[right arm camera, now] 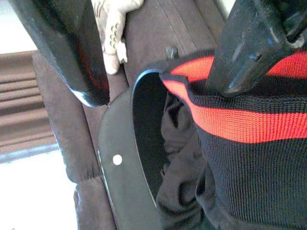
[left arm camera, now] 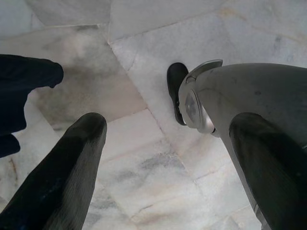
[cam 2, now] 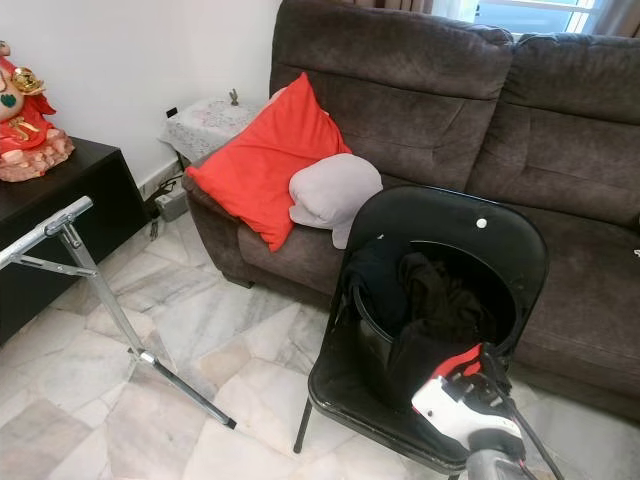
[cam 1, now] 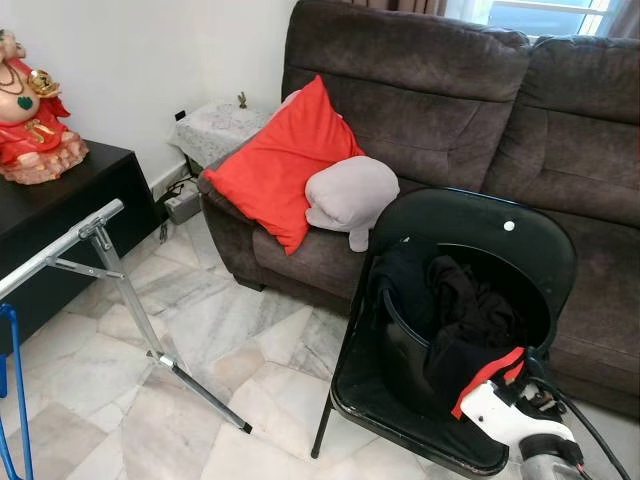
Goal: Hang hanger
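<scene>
A black folding chair (cam 1: 470,240) stands on the marble floor (cam 1: 200,350) just in front of the dark brown sofa (cam 1: 420,90), its backrest almost against the sofa seat. A round black basket (cam 1: 410,330) of dark clothes (cam 1: 470,310) sits on the chair seat. The right gripper (right arm camera: 158,67) is at the basket's near side, its fingers spread — one slipped inside a black garment with a red band (right arm camera: 240,124), the other standing free. No hanger can be made out among the clothes.

To the robot's left stretches bare floor, bounded by the slanting metal leg of a drying rack (cam 1: 120,290) and a black cabinet (cam 1: 60,200) carrying a red figurine (cam 1: 30,110). A red cushion (cam 1: 280,160) and a grey pillow (cam 1: 350,195) lie on the sofa.

The left gripper (left arm camera: 168,139) hangs over the tiles — fingers apart, holding nothing.
</scene>
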### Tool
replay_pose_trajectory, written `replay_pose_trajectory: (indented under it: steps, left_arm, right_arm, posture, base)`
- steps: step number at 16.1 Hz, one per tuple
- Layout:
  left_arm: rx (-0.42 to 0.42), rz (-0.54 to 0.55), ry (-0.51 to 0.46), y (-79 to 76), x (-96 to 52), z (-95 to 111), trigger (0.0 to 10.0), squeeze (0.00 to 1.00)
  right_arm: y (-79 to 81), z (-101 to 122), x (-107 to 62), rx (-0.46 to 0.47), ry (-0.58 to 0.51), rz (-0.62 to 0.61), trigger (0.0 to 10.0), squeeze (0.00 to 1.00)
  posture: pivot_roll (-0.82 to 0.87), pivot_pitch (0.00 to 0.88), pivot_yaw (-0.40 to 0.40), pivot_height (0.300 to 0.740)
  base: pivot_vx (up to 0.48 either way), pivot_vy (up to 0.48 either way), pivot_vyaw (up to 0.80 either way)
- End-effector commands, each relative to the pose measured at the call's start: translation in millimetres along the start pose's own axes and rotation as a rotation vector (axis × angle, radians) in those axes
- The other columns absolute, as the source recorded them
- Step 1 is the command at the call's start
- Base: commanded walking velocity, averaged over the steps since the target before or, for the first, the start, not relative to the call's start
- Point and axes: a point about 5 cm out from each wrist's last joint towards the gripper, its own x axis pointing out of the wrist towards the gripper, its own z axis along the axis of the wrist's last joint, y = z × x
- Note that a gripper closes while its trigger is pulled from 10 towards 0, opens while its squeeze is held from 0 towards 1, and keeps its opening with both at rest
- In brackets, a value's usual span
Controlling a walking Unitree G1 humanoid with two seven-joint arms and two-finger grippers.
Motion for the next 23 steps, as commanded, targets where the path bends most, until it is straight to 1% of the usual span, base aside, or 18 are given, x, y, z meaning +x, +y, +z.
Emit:
replay_pose_trajectory:
  steps: [1,4,6,7,8,10,12,13,15,17,19,21,23]
  left_arm:
    - [0.013,0.004,0.023,2.5,-1.6,-6.0,10.0,0.0]
    - [0.012,0.005,0.022,3.0,-1.6,-5.5,10.0,0.0]
    - [0.012,0.007,0.021,3.3,-1.6,-5.3,10.0,0.0]
    - [0.011,0.007,0.021,3.4,-1.6,-5.3,10.0,0.0]
    - [0.012,0.007,0.022,3.5,-1.6,-5.3,10.0,0.0]
    - [0.012,0.008,0.022,3.6,-1.6,-5.1,10.0,0.0]
    - [0.013,0.01,0.021,3.7,-1.5,-4.9,10.0,0.0]
    - [0.012,0.01,0.02,3.8,-1.5,-4.5,10.0,0.0]
    - [0.015,0.009,0.02,3.8,-1.4,-4.3,10.0,0.0]
    - [0.014,0.009,0.019,3.8,-1.4,-4.2,10.0,0.0]
    - [0.014,0.012,0.019,4.2,-1.4,-4.1,10.0,0.0]
    - [0.015,0.014,0.019,4.4,-1.5,-4.1,10.0,0.0]
    - [0.016,0.015,0.02,4.7,-1.5,-4.1,10.0,0.0]
  right_arm:
    - [2.3,5.8,3.0,0.016,-0.034,0.021,10.0,0.0]
    - [-1.7,12.0,11.5,0.021,-0.07,0.013,10.0,0.0]
    - [0.1,17.8,15.3,0.04,-0.111,0.043,10.0,0.0]
    - [3.7,23.8,15.8,0.062,-0.151,0.075,10.0,0.0]
    - [6.8,26.4,15.6,0.095,-0.164,0.105,10.0,0.0]
    - [13.6,26.3,14.4,0.128,-0.152,0.159,10.0,0.0]
    - [16.4,24.9,13.3,0.12,-0.145,0.173,10.0,0.0]
    - [16.7,20.3,14.2,0.107,-0.12,0.173,10.0,0.0]
    - [12.8,12.8,17.6,0.107,-0.074,0.147,10.0,0.0]
    - [8.8,7.4,20.5,0.13,-0.031,0.12,10.0,0.0]
    - [1.1,2.1,24.1,0.166,0.01,0.066,10.0,0.0]
    - [-2.2,1.4,25.8,0.185,0.013,0.04,10.0,0.0]
    - [-3.3,4.8,27.4,0.2,-0.01,0.033,10.0,0.0]
  posture:
    - [-0.02,0.064,0.038,0.74]
    - [-0.02,0.065,0.039,0.74]
    - [-0.01,0.068,0.038,0.74]
    - [-0.01,0.071,0.041,0.74]
    - [-0.01,0.071,0.041,0.74]
    - [-0.01,0.073,0.041,0.74]
    - [-0.01,0.073,0.041,0.74]
    - [-0.01,0.075,0.044,0.74]
    - [-0.01,0.075,0.044,0.74]
    - [-0.01,0.075,0.044,0.74]
    - [-0.01,0.077,0.045,0.74]
    - [-0.01,0.078,0.047,0.74]
    - [-0.01,0.079,0.047,0.74]
  base:
    - [0.0,0.0,0.0]
    - [0.0,0.0,0.0]
    - [0.0,0.0,0.0]
    - [0.0,0.0,0.0]
    - [0.0,0.0,0.0]
    - [0.0,0.0,0.0]
    - [0.0,0.0,0.0]
    - [0.0,0.0,0.0]
    - [0.0,0.0,0.0]
    - [0.0,0.0,0.0]
    - [0.0,0.0,0.0]
    - [0.0,0.0,0.0]
    - [0.0,0.0,0.0]
